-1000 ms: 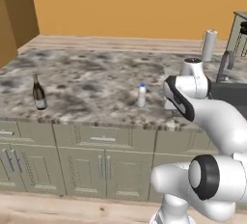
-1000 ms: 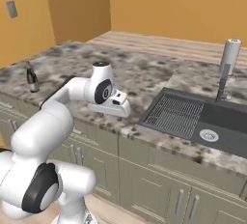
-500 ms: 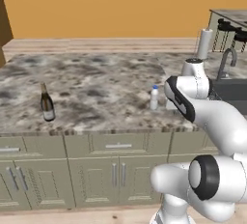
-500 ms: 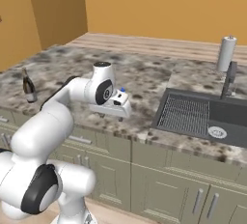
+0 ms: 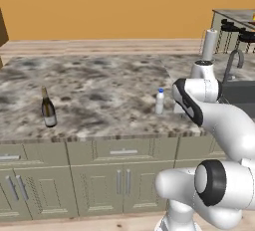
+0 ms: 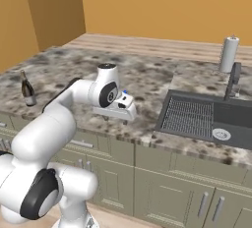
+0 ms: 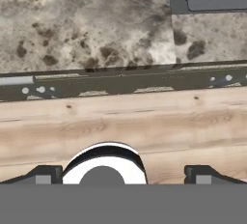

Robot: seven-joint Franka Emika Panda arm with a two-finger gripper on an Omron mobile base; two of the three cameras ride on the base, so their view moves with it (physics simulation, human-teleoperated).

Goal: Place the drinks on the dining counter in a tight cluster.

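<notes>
Rolling along the marbled counter [image 5: 99, 95] is what the base is doing, and both base cameras have swung with it: the whole scene has slid sideways over the last second, while the bottles themselves sit where they were. In the left base view the wine bottle [image 5: 48, 108] stands at about 9 o'clock near the front edge, and the small water bottle [image 5: 159, 101] at about 3 o'clock, just beside the white arm. From the right, the gripper [image 6: 116, 117] hangs over the counter's front edge with the water bottle's blue cap [image 6: 125, 93] peeking behind the hand; the sink [image 6: 206, 119] lies at 3 o'clock. The jaws stand wide apart, empty (the hand view looks down past the fingertips [image 7: 42, 175] at wood floor). My read: the robot is lining up on the water bottle, nothing gathered yet.
</notes>
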